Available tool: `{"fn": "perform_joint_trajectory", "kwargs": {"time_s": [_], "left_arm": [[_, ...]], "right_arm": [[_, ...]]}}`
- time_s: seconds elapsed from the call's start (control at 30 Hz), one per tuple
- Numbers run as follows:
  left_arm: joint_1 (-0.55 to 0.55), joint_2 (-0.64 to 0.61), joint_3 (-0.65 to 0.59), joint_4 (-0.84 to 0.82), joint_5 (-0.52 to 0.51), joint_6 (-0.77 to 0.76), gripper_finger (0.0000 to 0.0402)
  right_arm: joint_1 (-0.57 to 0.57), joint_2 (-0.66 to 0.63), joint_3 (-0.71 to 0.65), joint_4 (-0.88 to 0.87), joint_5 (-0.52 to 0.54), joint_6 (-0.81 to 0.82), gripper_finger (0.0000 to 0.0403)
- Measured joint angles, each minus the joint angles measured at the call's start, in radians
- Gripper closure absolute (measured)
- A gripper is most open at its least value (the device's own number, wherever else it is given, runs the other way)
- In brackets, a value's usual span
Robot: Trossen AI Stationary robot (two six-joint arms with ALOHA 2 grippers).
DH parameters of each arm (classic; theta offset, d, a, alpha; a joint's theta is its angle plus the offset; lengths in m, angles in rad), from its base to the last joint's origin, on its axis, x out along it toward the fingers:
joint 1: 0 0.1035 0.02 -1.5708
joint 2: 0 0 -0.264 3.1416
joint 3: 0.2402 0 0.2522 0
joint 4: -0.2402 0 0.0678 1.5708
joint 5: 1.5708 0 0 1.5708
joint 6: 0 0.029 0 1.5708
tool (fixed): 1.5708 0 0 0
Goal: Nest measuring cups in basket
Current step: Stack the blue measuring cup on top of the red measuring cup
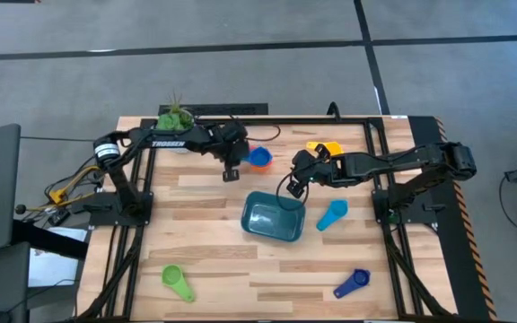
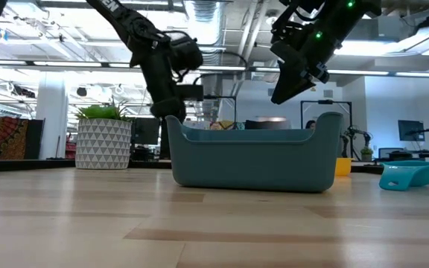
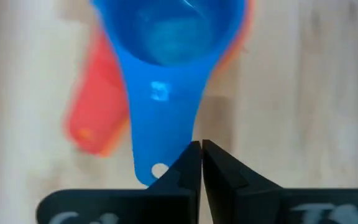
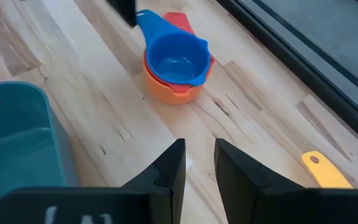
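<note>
Cups lie all over the wooden bench [image 1: 205,260], and the teal, rounded plastic basket [image 1: 273,218] sits in the middle of them. Beyond the basket, toward the far edge, a blue plastic measuring cup [image 4: 178,59] sits inside an orange plastic cup [image 4: 169,89], and a red cup is nested between them. The left end effector [image 3: 201,165] has its two dark fingers pressed together just beside the tip of the blue cup's handle. From the pictures it is hard to say if the handle is pinched. The right end effector [image 4: 199,165] hangs in the air above the far side of the basket, and its fingers stand a little apart with nothing between them. A yellow plastic cup [image 1: 325,147] lies past the basket on the right side. A light blue cup [image 1: 332,214] lies just to the right of the basket. A green cup [image 1: 177,281] and a dark blue cup [image 1: 351,283] lie on the near side of the basket. A white patterned pot with a green plant [image 1: 174,118] stands at the far edge.
</note>
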Motion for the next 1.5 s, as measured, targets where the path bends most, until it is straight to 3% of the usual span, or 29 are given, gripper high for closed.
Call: {"fn": "perform_joint_trajectory", "kwargs": {"time_s": [0.2, 0.37, 0.6, 0.77, 1.1, 1.27, 1.37, 1.5], "left_arm": [[0.022, -0.044, 0.001, 0.118, -0.127, 0.038, 0.0396], [0.040, -0.076, 0.001, 0.065, -0.139, 0.044, 0.0396], [0.041, -0.085, -0.030, -0.079, 0.097, 0.060, 0.0396], [0.039, -0.084, -0.122, 0.003, 0.102, 0.063, 0.0396], [0.057, -0.083, -0.190, 0.283, 0.007, 0.066, 0.0396], [0.074, -0.083, -0.189, 0.430, -0.156, 0.052, 0.0396], [0.079, -0.083, -0.188, 0.434, -0.203, 0.051, 0.0396], [0.076, -0.083, -0.188, 0.353, -0.191, 0.071, 0.0396]], "right_arm": [[0.000, 0.000, 0.000, 0.001, 0.001, 0.005, 0.0295], [0.016, 0.000, 0.000, -0.008, 0.001, 0.008, 0.0295], [0.018, 0.000, 0.000, -0.007, 0.003, 0.009, 0.0295], [0.005, 0.002, 0.000, 0.034, 0.002, 0.010, 0.0295], [0.003, 0.003, 0.000, 0.059, 0.000, 0.008, 0.0295], [0.003, 0.003, 0.000, 0.058, 0.000, 0.008, 0.0295], [0.003, 0.003, 0.000, 0.056, 0.000, 0.008, 0.0295], [0.002, 0.003, 0.000, 0.051, 0.000, 0.008, 0.0295]]}}
